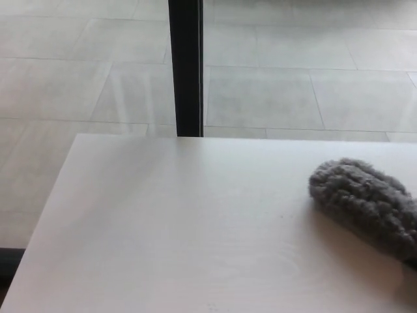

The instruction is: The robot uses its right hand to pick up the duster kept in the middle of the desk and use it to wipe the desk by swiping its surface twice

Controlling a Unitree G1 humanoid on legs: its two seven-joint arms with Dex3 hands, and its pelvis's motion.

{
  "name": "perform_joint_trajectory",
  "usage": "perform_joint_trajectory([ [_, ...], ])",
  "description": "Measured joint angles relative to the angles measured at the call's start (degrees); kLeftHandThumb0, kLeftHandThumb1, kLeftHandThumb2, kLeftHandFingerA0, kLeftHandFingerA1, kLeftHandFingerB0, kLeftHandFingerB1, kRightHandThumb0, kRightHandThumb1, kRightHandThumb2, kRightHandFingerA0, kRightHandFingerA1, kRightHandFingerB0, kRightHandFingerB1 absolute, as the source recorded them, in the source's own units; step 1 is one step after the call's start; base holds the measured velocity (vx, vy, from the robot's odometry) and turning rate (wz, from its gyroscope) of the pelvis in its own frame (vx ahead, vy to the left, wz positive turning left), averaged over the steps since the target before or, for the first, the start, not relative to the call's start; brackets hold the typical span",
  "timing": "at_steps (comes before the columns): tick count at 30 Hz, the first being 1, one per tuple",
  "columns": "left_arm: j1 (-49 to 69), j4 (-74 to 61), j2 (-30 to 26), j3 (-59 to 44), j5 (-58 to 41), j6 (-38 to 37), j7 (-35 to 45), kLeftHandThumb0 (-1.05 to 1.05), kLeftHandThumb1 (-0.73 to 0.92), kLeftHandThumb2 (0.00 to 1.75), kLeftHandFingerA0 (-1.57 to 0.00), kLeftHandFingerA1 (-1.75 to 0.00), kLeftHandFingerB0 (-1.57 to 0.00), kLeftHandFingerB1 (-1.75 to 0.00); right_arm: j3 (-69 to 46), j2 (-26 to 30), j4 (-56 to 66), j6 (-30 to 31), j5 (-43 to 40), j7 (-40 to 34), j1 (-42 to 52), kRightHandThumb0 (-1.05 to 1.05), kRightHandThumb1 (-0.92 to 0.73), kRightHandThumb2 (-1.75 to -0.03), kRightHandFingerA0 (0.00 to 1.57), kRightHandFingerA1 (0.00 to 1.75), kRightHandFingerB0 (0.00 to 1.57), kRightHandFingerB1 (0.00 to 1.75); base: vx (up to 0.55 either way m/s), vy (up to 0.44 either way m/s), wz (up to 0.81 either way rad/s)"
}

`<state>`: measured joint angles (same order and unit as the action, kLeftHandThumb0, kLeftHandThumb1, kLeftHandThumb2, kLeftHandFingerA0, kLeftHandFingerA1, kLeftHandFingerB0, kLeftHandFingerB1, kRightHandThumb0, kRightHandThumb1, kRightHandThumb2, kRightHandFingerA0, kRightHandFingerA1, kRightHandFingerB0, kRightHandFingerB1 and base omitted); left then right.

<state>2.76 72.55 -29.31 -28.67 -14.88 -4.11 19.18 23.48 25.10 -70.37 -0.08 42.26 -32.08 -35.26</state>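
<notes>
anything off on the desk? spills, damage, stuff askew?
Nothing stands out. The grey duster lies on the white desk at the right edge of view, partly cut off. No spills or marks visible; neither hand shows.

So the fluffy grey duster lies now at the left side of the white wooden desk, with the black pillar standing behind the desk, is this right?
Not quite. The head view shows the fluffy grey duster at the right side of the white wooden desk, partly cut off by the picture's edge. The black pillar does stand behind the desk.
</notes>
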Motion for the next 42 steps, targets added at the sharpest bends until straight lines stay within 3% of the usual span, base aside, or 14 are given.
perform_joint_trajectory([
  [6, 0.45, 0.05, 0.00, -0.23, -0.08, -0.05, 0.54, -0.51, 0.76, 0.62, -0.54, -0.58, -0.46, -0.45, -8.28, 1.94, -0.99, 2.44, -4.50, 0.97, 3.19, -0.41, -0.63, -0.59, 0.76, 1.57, 0.75, 0.62, 0.00, 0.000, 0.00],
  [9, 0.55, 0.01, 0.00, -0.28, -0.10, -0.13, 0.89, -0.51, 0.76, 0.63, -0.58, -0.56, -0.48, -0.44, -10.40, 1.93, -1.31, 3.67, -6.04, 1.45, 3.61, -0.40, -0.71, -0.62, 0.73, 1.68, 0.70, 1.10, 0.00, 0.000, 0.00],
  [15, 0.51, 0.02, 0.00, 0.02, -0.04, -0.50, 1.01, -0.55, 0.76, 0.63, -0.56, -0.57, -0.46, -0.44, -10.74, 0.93, -0.33, 5.42, -7.37, 1.51, 3.47, -0.37, -0.71, -0.61, 0.78, 1.73, 0.66, 0.89, 0.00, 0.000, 0.00],
  [16, 0.54, 0.01, 0.00, 0.02, -0.05, -0.49, 1.02, -0.55, 0.76, 0.63, -0.56, -0.57, -0.46, -0.44, -10.44, 0.67, -0.09, 5.62, -7.47, 1.44, 3.42, -0.43, -0.51, -0.93, 1.11, 1.34, 0.72, 1.00, 0.00, 0.000, 0.00],
  [17, 0.53, 0.01, 0.00, 0.02, -0.05, -0.49, 1.02, -0.55, 0.76, 0.63, -0.55, -0.57, -0.46, -0.45, -10.15, 0.39, 0.10, 5.78, -7.49, 1.45, 3.32, -0.37, -0.68, -0.60, 0.78, 1.72, 0.69, 1.02, 0.00, 0.000, 0.00],
  [21, 0.44, 0.00, 0.00, 0.01, -0.06, -0.49, 1.01, -0.56, 0.77, 0.63, -0.57, -0.56, -0.47, -0.44, -8.63, -0.36, 1.26, 6.01, -7.71, 1.66, 2.66, -0.34, -0.71, -0.64, 0.74, 1.63, 0.71, 0.75, 0.00, 0.000, 0.00],
  [25, 0.41, -0.08, 0.00, -0.01, -0.07, -0.48, 1.01, -0.56, 0.61, 0.97, -0.50, -0.66, -0.39, -0.56, -7.51, -0.47, 1.85, 6.19, -7.82, 2.88, 1.71, -0.46, -0.71, -0.61, 0.78, 0.96, 0.46, 0.38, 0.00, 0.000, 0.00],
  [26, 0.41, -0.08, 0.00, -0.02, -0.07, -0.48, 1.02, -0.54, 0.77, 0.63, -0.54, -0.59, -0.44, -0.44, -7.47, -0.32, 2.44, 6.13, -7.87, 3.43, 1.43, -0.63, -0.72, -0.61, 0.72, 0.95, 0.23, 0.28, 0.00, 0.000, 0.00],
  [27, 0.41, -0.08, 0.00, -0.02, -0.07, -0.48, 1.04, -0.56, 0.59, 0.96, -0.49, -0.66, -0.38, -0.56, -7.39, -0.25, 3.03, 6.10, -7.89, 3.94, 1.28, -0.74, -0.75, -0.64, 0.53, 0.84, 0.07, 0.23, 0.00, 0.000, 0.00],
  [28, 0.42, -0.08, 0.00, -0.03, -0.07, -0.47, 1.07, -0.54, 0.79, 0.63, -0.52, -0.59, -0.42, -0.43, -7.21, -0.14, 3.53, 6.09, -7.88, 4.45, 1.13, -0.85, -0.59, -0.98, 0.09, 0.57, 0.00, 0.17, 0.00, 0.000, 0.00],
  [29, 0.43, -0.08, 0.00, -0.02, -0.06, -0.47, 1.10, -0.53, 0.79, 0.63, -0.52, -0.59, -0.42, -0.43, -7.02, -0.02, 3.95, 6.08, -7.87, 5.03, 0.90, -1.05, -0.65, -1.04, 0.00, 0.13, 0.00, 0.04, 0.00, 0.000, 0.00],
  [31, 0.39, -0.08, 0.00, -0.02, -0.06, -0.47, 1.18, -0.54, 0.79, 0.63, -0.52, -0.58, -0.42, -0.43, -6.56, 0.01, 4.80, 5.99, -7.91, 6.55, 0.73, -1.05, -0.62, -1.05, 0.00, 0.11, 0.00, 0.06, 0.00, 0.000, 0.00],
  [32, 0.40, -0.08, 0.00, -0.01, -0.06, -0.47, 1.21, -0.53, 0.80, 0.63, -0.52, -0.58, -0.43, -0.43, -6.26, 0.00, 5.15, 5.96, -7.91, 7.36, 0.73, -1.02, -0.75, -0.64, 0.00, 0.00, 0.00, 0.00, 0.00, 0.000, 0.00],
  [42, 0.29, -0.07, 0.00, 0.02, -0.05, -0.46, 1.44, -0.54, 0.79, 0.64, -0.58, -0.58, -0.44, -0.44, -4.78, 2.05, 11.57, 5.48, -7.99, 15.63, 0.78, -1.05, -0.73, -0.63, 0.00, 0.00, 0.00, 0.00, 0.00, 0.000, 0.00],
])
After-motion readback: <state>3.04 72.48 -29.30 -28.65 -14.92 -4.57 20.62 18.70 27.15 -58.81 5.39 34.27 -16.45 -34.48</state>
